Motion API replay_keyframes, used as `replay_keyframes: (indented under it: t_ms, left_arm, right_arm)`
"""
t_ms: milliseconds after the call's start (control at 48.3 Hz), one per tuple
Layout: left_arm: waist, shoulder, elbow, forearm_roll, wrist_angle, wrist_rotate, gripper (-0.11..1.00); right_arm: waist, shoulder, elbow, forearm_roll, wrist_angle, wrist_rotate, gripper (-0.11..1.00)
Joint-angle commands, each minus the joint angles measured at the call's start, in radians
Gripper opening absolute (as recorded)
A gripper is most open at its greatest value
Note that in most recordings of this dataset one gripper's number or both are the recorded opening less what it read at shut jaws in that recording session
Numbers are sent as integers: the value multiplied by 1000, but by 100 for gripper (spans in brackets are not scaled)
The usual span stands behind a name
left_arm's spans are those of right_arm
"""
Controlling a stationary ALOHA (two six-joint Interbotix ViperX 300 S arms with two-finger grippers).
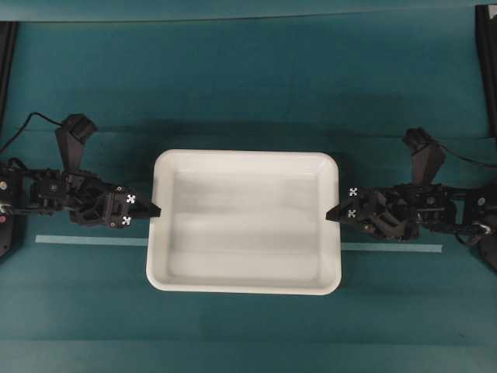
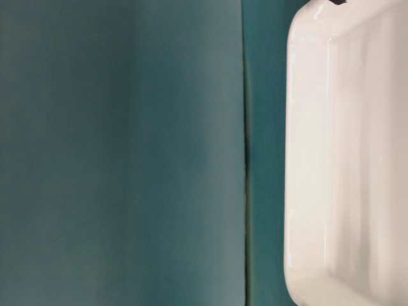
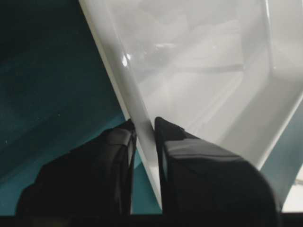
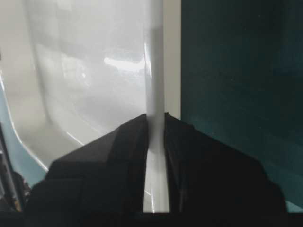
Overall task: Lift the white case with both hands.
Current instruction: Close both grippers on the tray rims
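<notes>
White case [image 1: 245,221], rims pinched between both jaws

One case, two arms, one strip of tape.
A single white case [image 1: 244,221] on the teal surface [image 1: 248,93]; two end effectors, left end effector [image 1: 156,210] and right end effector [image 1: 330,214]; one pale tape strip [image 1: 92,241].

A teal cloth covers the counter [image 1: 248,93], a pale tape strip [image 1: 89,241] crossing it; black uprights [image 1: 486,70], perhaps frame posts, flank the corners.

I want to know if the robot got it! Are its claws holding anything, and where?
Yes. The left gripper and right gripper each pinch the white case by its rim, at opposite short ends.
</notes>
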Motion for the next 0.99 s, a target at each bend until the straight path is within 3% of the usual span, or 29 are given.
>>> replay_keyframes:
  t_ms: [0,332,787,974]
  left_arm:
    - [-5,-8,-20,5,35,-9,10]
    - [-8,-173,-72,5,178,-31,10]
    - [-9,-414,-156,5,453,-35,10]
    - [-9,-476,-166,5,482,-87,10]
  right_arm:
    - [3,9,-18,-3,18,2,11]
    - [-38,-114,-63,-3,155,-15,11]
    - [-150,-373,-163,-3,476,-138,11]
    - [-161,-443,-195,-2,552,-137,11]
